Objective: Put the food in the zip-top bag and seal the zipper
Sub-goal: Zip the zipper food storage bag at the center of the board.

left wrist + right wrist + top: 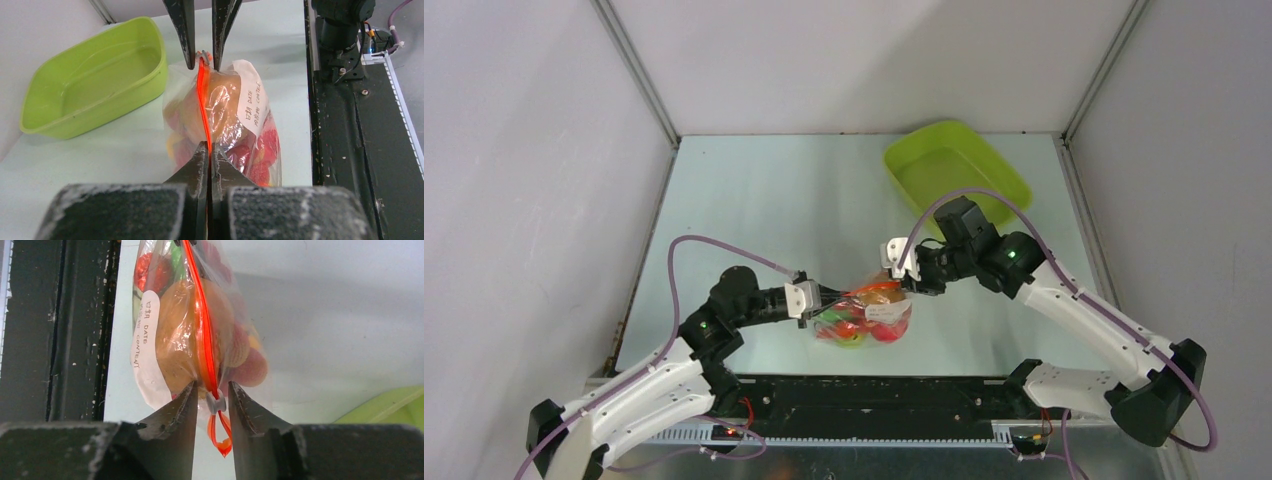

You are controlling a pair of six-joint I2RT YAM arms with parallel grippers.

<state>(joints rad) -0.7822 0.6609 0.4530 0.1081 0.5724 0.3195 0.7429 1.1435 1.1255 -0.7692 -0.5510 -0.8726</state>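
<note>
The zip-top bag [871, 318] hangs just above the table between both grippers, with the food [254, 150] inside: red, orange, green and brownish toy pieces [175, 340]. The orange-red zipper [202, 95] runs along its top edge. My left gripper [210, 147] is shut on one end of the zipper strip [829, 296]. My right gripper [212, 385] is at the other end [911, 283], jaws narrowly apart on either side of the white slider tab [216, 403], with small gaps showing. Behind the slider the strip splits open [220, 437].
A lime-green tray [1009, 185] sits at the back right, with nothing in it, also in the left wrist view [45, 125]. The black base rail [874, 395] runs along the near edge, just in front of the bag. A white label [145, 335] is on the bag's side.
</note>
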